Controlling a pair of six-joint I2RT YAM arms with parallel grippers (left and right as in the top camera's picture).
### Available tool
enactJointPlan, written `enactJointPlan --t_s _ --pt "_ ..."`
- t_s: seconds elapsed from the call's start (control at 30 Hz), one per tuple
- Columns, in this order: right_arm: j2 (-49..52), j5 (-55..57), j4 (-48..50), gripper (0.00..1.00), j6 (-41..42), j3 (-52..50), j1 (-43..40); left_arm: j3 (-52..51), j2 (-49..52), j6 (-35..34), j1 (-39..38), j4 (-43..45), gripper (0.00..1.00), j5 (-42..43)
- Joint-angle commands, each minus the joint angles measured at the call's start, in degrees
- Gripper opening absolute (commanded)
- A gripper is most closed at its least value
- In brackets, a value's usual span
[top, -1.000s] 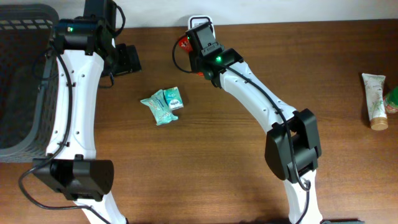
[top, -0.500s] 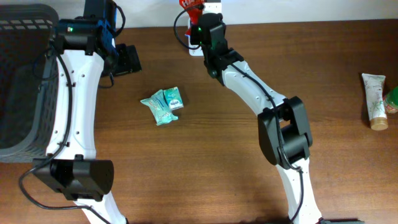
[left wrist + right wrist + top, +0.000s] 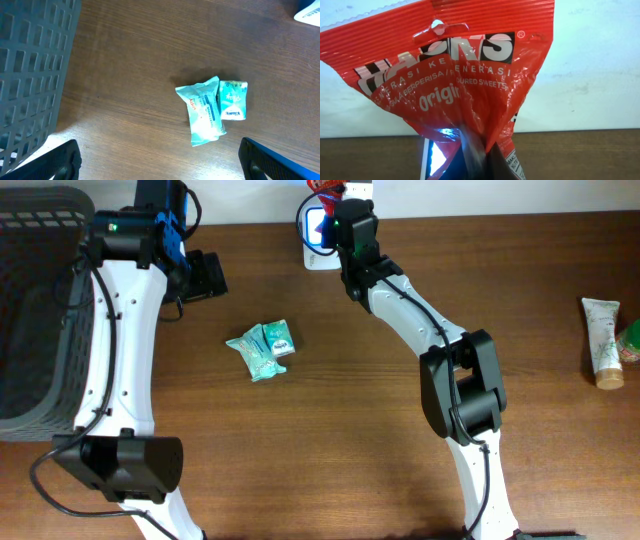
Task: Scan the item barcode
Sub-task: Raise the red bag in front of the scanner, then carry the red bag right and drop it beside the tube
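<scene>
Holding the red sweets bag (image 3: 465, 75) pinched in the right end effector (image 3: 333, 198), I have it upright at the far edge of the bench (image 3: 350, 430), just above the scanner (image 3: 318, 228), which glows blue beneath it. I can't see the barcode in any view, so my worry is a failed read: the foil is creased and glossy, and a fold or glare could hide the code, or it may face away from the window. The thin pinch could also let the bag slide. The left end effector (image 3: 160, 165) hangs wide open and empty above two teal packets (image 3: 262, 350). In the grey basket (image 3: 30, 220) on the left I can make out nothing.
</scene>
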Motion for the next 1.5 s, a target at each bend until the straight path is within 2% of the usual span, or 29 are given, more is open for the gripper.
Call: enactJointPlan --t_s 0.0,0.2,0.3,0.4,0.47,0.7,0.9,0.97,1.2,1.33,1.4,1.43,1.47 --pt "-0.15 -0.15 2.19 0.04 -0.15 1.01 0.22 -0.15 0.09 -0.35 0.31 -0.02 0.99 -0.42" --pt "-1.64 -0.09 2.40 0.04 -0.15 1.01 0.20 -0.15 0.09 -0.35 0.31 -0.02 0.99 -0.42" --pt "-5.86 0.09 -1.73 0.04 0.13 1.01 -1.64 -0.15 0.09 -0.35 0.31 -0.02 0.99 -0.42" --pt "-10.38 0.07 -11.63 0.04 2.95 1.01 -6.21 -0.15 0.09 -0.37 0.31 -0.02 0.99 -0.42" --pt "-12.66 0.09 -21.59 0.04 2.93 1.01 -10.84 -0.15 0.07 -0.35 0.31 -0.02 0.99 -0.42" --pt "-12.96 0.09 -51.25 0.04 2.91 0.98 -23.23 -0.15 0.09 -0.37 -0.55 -0.02 0.99 -0.42" --pt "-12.68 0.09 -66.01 0.04 2.89 0.98 -31.36 -0.15 0.09 -0.35 -0.68 -0.04 0.99 -0.42" --pt "-12.59 0.07 -66.95 0.04 2.89 -0.37 -34.16 -0.15 0.09 -0.35 -0.68 -0.02 0.99 -0.42" --pt "-12.59 0.09 -58.14 0.04 2.56 -11.43 -42.53 -0.15 0.09 -0.35 -0.68 -0.02 0.99 -0.42" --pt "-12.57 0.07 -51.17 0.04 -9.18 -18.23 -46.71 -0.15 0.09 -0.35 -0.68 -0.04 0.99 -0.42" --pt "-12.57 0.09 -49.48 0.05 -9.46 -20.06 -48.94 -0.15 0.07 -0.35 -0.81 -0.02 0.99 -0.42" --pt "-12.57 0.09 -49.31 0.21 -9.44 -20.13 -50.21 -0.15 0.09 -0.35 -0.79 -0.02 0.99 -0.42" --pt "-12.61 0.11 -49.31 0.31 -9.46 -20.06 -51.08 -0.15 0.09 -0.37 -0.79 -0.02 0.99 -0.42"
